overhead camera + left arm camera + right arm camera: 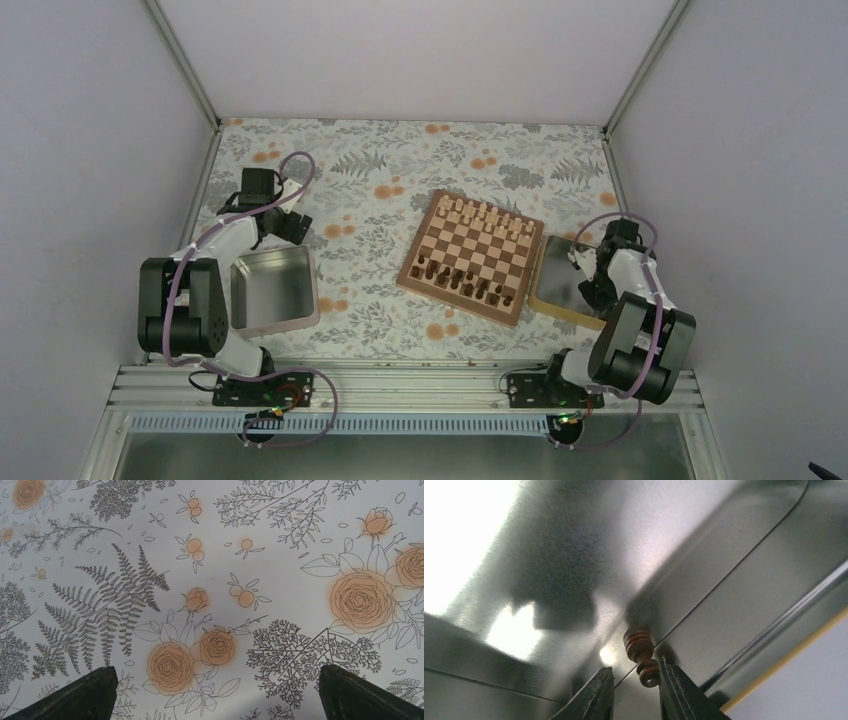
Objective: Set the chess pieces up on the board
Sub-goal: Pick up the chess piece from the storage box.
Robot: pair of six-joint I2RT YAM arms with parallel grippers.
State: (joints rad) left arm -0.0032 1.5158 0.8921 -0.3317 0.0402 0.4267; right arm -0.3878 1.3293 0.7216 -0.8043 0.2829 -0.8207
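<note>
The board point(409, 279) lies at the table's middle right. Dark brown chess pieces point(466, 284) stand in its near rows and pale pieces point(481, 212) in its far rows. One dark piece point(640, 649) lies on its side on the floor of the metal tin point(734, 605) right of the board. My right gripper point(634, 676) reaches down into that tin point(556, 277). Its jaws stand either side of the piece's head; the right finger point(674, 690) touches it and the left finger stays apart. My left gripper point(215, 681) hangs wide open over the floral cloth, holding nothing.
A second, larger metal tin point(272, 290) sits by the left arm, near the front edge. A gold-coloured outer side point(789, 660) shows under the right tin's rim. White walls close in the table on three sides.
</note>
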